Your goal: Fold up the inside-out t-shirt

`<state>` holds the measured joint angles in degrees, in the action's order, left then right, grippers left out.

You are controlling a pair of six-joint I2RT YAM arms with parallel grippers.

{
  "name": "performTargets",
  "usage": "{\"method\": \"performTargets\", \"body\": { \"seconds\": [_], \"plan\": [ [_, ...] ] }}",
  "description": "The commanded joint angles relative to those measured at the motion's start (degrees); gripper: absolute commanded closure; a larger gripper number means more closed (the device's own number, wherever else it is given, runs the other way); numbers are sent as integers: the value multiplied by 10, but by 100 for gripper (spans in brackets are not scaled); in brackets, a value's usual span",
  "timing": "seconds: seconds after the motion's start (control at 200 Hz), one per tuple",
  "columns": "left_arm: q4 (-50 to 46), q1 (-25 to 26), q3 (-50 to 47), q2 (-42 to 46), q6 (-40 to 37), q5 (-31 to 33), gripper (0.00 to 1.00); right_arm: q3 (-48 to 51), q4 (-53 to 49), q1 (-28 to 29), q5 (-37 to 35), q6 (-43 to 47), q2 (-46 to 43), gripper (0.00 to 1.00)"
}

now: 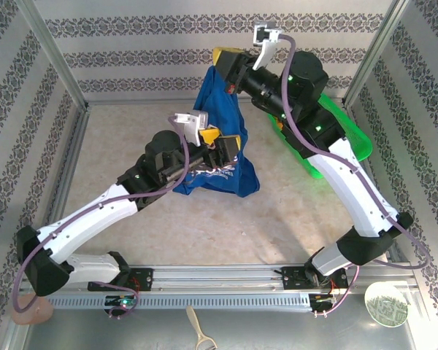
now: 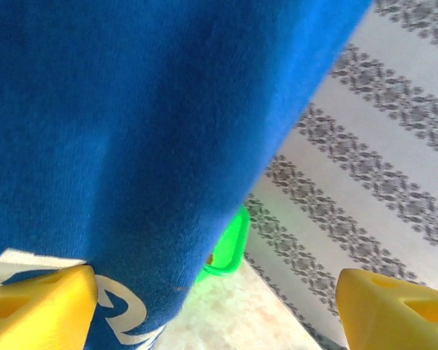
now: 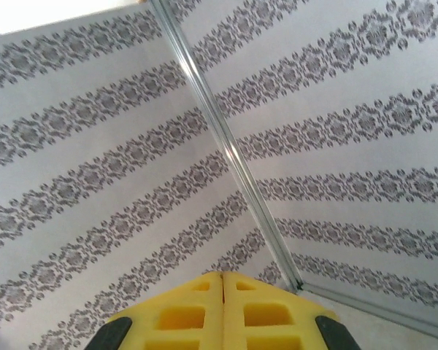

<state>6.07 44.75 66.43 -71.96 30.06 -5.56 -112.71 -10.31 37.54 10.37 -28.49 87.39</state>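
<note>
Inside-out t-shirt (image 1: 217,102) hangs from the right gripper (image 1: 223,58) near the back wall, its lower part draped on the bench (image 1: 204,233). Right gripper is clenched, and the top view puts the shirt's upper edge in its pinch. Left gripper (image 1: 220,143) is released, fingers (image 2: 36,306) spread wide, blue cloth just ahead of them. Cloth looks light and limp, likely to sag and twist. Best hold: a thin pinch at a hem or shoulder corner.

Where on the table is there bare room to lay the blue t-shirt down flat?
The bare table between the left wall and the t-shirt, and the near middle between the left arm and the right arm. It is crowded far right, around the green tray.
</note>
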Motion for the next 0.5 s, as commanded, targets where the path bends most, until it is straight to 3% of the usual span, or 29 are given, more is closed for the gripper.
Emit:
{"method": "performTargets", "body": {
  "seconds": [0.0,0.1,0.145,0.255,0.315,0.375,0.495],
  "plan": [
    [37,10,-14,-20,-27,85,13,17,-2,12,-46,22,1,100],
    [40,10,-22,-36,-29,136,13,32,-1,21,-63,25,-3,100],
    [35,9,-24,-39,-31,164,19,36,-2,22,-73,28,-5,100],
    [25,-2,-23,-34,-54,180,64,30,-16,17,-97,40,-10,100],
    [17,-17,-19,-18,-67,162,87,18,-25,5,-103,41,-12,100],
    [2,-37,-6,2,-77,131,100,3,-34,-11,-109,41,-13,100],
    [-24,-104,41,37,-76,12,100,-25,-43,-44,-108,39,-20,100]
  ]
}}
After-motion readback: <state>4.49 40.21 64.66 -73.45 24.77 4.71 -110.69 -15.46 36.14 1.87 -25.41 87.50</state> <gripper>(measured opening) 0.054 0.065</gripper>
